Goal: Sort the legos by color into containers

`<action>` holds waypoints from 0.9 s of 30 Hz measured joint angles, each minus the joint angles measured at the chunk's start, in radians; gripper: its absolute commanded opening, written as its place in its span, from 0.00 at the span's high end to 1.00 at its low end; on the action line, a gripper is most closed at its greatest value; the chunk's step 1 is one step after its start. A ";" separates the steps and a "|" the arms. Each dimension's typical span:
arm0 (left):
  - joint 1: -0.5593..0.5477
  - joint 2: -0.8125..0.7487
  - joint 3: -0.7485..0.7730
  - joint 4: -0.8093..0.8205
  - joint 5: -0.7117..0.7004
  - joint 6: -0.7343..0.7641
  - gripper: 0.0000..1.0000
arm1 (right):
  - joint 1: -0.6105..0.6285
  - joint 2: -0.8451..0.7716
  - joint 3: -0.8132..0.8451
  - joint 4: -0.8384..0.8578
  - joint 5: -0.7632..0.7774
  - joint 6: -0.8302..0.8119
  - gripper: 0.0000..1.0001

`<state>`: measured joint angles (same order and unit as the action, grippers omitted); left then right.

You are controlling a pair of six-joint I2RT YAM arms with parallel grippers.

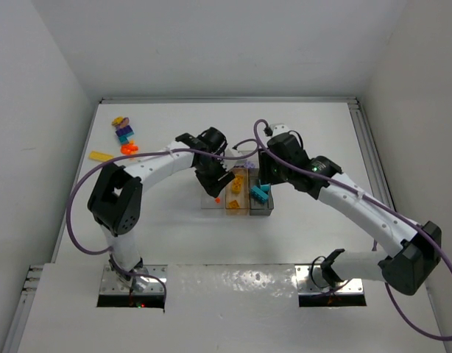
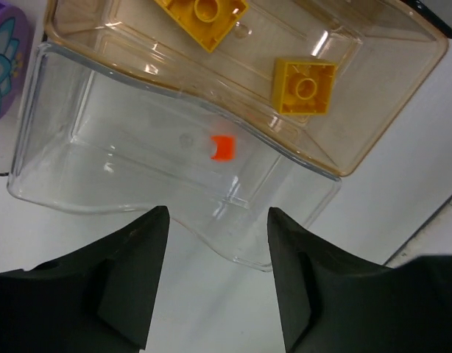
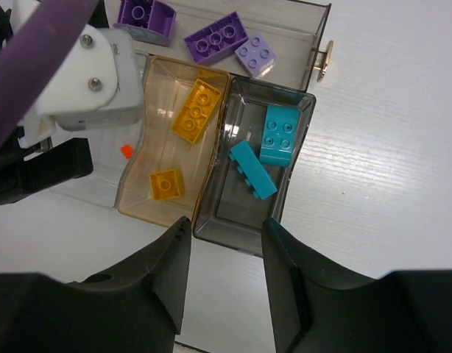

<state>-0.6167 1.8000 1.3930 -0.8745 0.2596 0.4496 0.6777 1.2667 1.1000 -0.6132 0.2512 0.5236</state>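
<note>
Orange brick (image 2: 223, 147) sits in clear bin (image 2: 79, 184) below left fingers (image 2: 130, 272), open and empty. Right fingers (image 3: 160, 287) apart, empty, over grey bin (image 3: 233, 209). Lift left straight up, clear of the bin wall.

The top external camera looks down from above and behind the arm bases (image 1: 134, 283), taking in the tabletop (image 1: 174, 235) from near edge to far corners, with the tray (image 1: 261, 209) small at its middle. The left wrist camera hangs very close over the clear bin (image 2: 101, 147) and amber bin (image 2: 373, 88), looking down between its own jaws, though toward which tabletop edge is hard to tell. The right wrist camera looks down from higher, adding the grey bin (image 3: 233, 206) and long bin (image 3: 292, 37); all three views share the tray.
</note>
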 measured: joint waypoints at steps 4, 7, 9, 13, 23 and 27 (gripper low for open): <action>-0.001 0.005 0.001 0.015 -0.047 -0.007 0.41 | 0.000 -0.008 -0.003 0.002 0.010 -0.001 0.56; -0.001 0.005 0.010 0.008 -0.092 -0.008 0.41 | 0.000 -0.018 -0.004 0.006 0.014 -0.003 0.56; 0.006 0.005 0.033 -0.006 -0.128 -0.019 0.42 | 0.000 -0.024 -0.004 0.008 0.017 -0.004 0.56; 0.067 0.005 0.129 -0.031 -0.143 -0.077 0.42 | 0.000 -0.035 -0.004 0.009 0.027 -0.003 0.56; 0.637 -0.050 0.167 -0.006 -0.244 -0.185 0.15 | 0.000 -0.006 0.021 -0.005 0.010 -0.014 0.55; 0.731 -0.068 0.021 0.010 -0.282 -0.202 0.18 | 0.000 0.116 0.138 -0.042 -0.013 -0.024 0.57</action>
<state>0.1143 1.7321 1.4136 -0.8642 -0.0227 0.2478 0.6777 1.3827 1.2385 -0.6548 0.2379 0.4999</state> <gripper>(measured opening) 0.836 0.441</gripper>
